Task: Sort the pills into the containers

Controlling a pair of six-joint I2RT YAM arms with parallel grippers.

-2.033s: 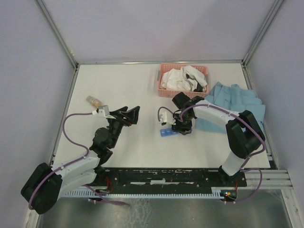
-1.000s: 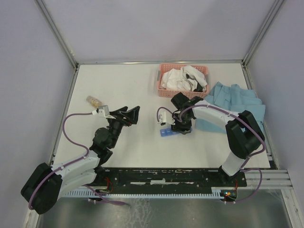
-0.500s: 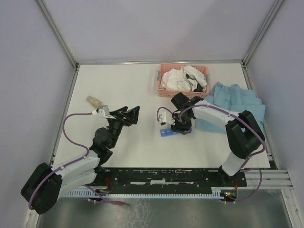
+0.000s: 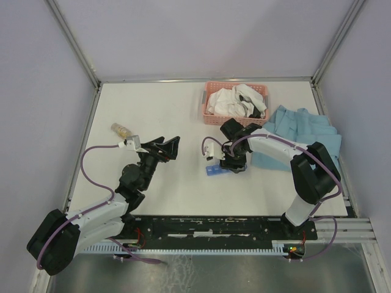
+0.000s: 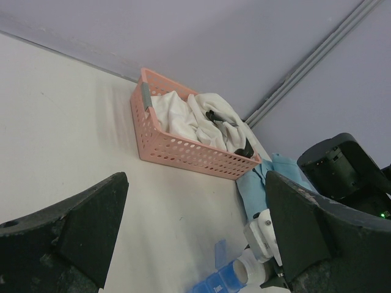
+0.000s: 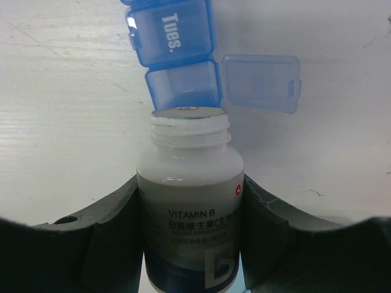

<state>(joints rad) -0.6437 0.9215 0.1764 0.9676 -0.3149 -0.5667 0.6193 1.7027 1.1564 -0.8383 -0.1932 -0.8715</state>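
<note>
The right gripper [image 4: 228, 160] is closed partway on a white vitamin bottle [image 6: 189, 177], gripped across its body. The uncapped mouth is pointed at the open end compartment [image 6: 183, 91] of the blue pill organiser [image 6: 174, 33]. The flipped lid [image 6: 261, 82] lies to the side. The organiser rests near the middle of the table [image 4: 153, 110], somewhat toward its near edge. It is judged light, stiff and easily slid on the smooth top. It is best pinched across its narrow sides at a closed compartment, never by the thin hinged lid. The left gripper [image 4: 164, 148] is held wide and empty, well apart toward the left edge. A pink basket [image 4: 211, 110] stands at the far edge.
</note>
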